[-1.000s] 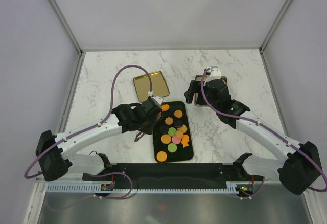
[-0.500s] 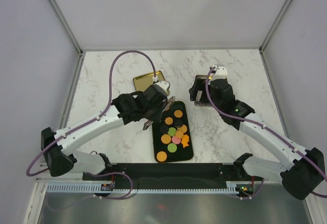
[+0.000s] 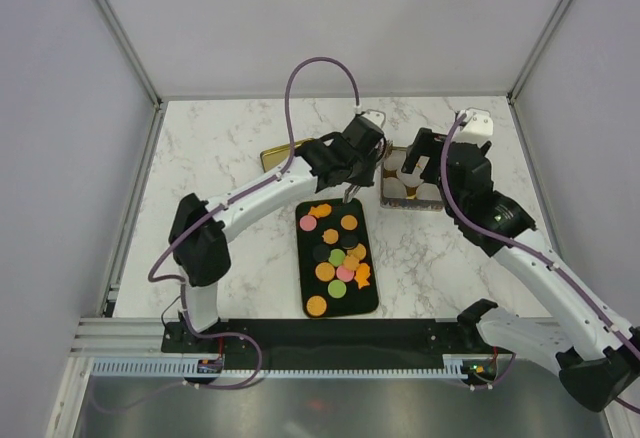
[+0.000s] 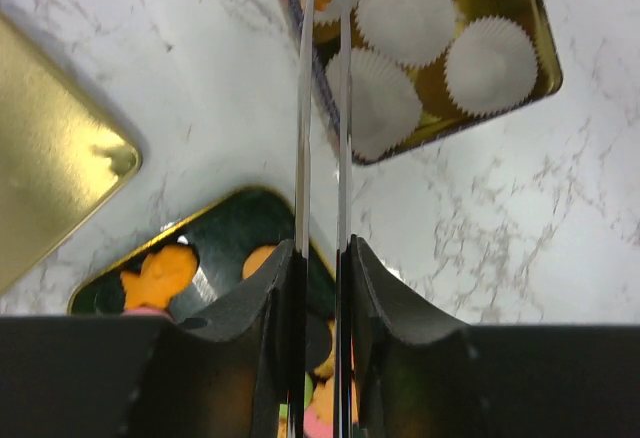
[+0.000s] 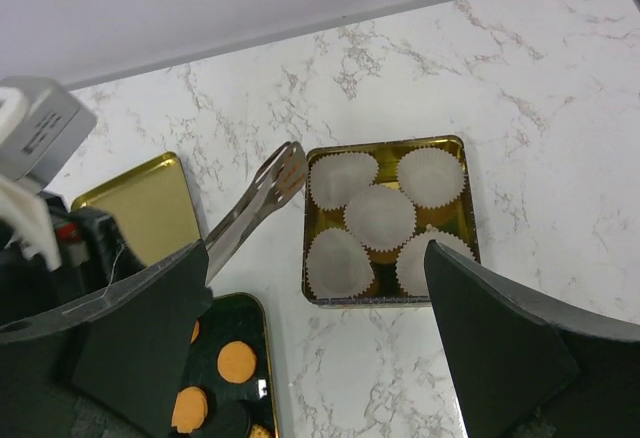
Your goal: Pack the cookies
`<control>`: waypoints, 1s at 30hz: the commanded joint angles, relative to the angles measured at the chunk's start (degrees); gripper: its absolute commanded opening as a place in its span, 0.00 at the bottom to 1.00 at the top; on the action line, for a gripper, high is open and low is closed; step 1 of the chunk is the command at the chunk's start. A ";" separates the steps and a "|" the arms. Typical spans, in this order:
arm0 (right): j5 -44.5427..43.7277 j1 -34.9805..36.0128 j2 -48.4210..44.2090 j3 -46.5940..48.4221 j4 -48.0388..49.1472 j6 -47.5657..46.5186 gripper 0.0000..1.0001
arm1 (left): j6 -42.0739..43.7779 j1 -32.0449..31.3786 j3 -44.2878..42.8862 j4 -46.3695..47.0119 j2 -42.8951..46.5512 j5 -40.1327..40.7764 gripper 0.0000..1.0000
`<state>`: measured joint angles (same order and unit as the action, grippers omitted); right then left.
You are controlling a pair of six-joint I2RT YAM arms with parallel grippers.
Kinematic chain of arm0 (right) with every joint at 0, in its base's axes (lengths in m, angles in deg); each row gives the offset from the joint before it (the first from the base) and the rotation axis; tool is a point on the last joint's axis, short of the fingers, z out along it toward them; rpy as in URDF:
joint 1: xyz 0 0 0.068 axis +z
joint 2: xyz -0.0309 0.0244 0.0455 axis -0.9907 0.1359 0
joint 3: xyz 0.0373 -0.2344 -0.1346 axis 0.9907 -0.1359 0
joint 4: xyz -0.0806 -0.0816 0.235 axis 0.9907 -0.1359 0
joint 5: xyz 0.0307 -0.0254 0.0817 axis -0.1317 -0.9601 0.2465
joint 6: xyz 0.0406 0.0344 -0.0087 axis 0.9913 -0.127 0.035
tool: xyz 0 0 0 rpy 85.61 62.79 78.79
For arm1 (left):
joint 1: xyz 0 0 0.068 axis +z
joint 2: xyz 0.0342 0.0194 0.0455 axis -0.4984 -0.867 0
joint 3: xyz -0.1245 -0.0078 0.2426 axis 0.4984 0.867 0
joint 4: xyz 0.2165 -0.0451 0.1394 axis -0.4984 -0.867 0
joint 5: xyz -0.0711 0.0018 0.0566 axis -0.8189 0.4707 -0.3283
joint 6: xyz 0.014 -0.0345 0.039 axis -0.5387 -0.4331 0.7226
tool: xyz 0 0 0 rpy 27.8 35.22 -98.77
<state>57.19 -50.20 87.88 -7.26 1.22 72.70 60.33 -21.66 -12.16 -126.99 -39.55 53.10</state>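
My left gripper (image 3: 354, 161) is shut on metal tongs (image 5: 250, 213). The tongs' tips pinch an orange cookie (image 5: 291, 171) at the left edge of the square gold tin (image 3: 410, 204). In the left wrist view the tongs' blades (image 4: 305, 108) run up from my left gripper (image 4: 322, 250) to that tin (image 4: 545, 58). Several white paper cups (image 5: 379, 216) fill the tin. The other cookies (image 3: 338, 253), orange, pink, green and dark, lie on the black tray (image 3: 305, 293). My right gripper (image 3: 432, 158) is open and empty above the tin's far side; in its own view it (image 5: 315, 258) straddles the tin.
A gold lid (image 3: 272, 156) lies left of the tin, partly under my left arm; it also shows in the left wrist view (image 4: 50, 188) and the right wrist view (image 5: 140, 203). The tray's top end (image 4: 230, 228) sits just below the tin. Grey walls bound the marble table.
My left arm has swung from the tray's top up and right to the tin, carrying the tongs. My right gripper has lifted back off the tin, uncovering the paper cups.
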 commanded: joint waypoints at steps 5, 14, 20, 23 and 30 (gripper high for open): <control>-2.31 -0.17 -3.70 2.22 -3.81 -1.27 0.98 | 3.48 1.19 -11.91 5.26 -9.58 -1.41 0.16; -0.81 -0.26 -4.41 1.60 -4.08 -1.09 0.98 | 3.84 2.07 -14.99 5.26 -13.88 -2.82 0.20; 0.07 -0.17 -4.15 1.16 -4.16 -1.35 0.98 | 3.84 2.16 -15.52 5.09 -15.47 -3.17 0.21; 0.33 -0.17 -4.06 0.99 -4.08 -1.44 0.98 | 3.84 2.16 -15.17 4.91 -15.65 -3.08 0.23; 1.03 -0.26 -3.44 0.90 -3.90 -1.53 0.98 | 3.92 2.16 -14.64 4.82 -15.74 -3.26 0.32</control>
<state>57.71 -50.20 84.30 -7.00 -2.87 72.19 62.10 -19.47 -25.12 -124.30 -55.46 50.17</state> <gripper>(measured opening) 0.982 0.329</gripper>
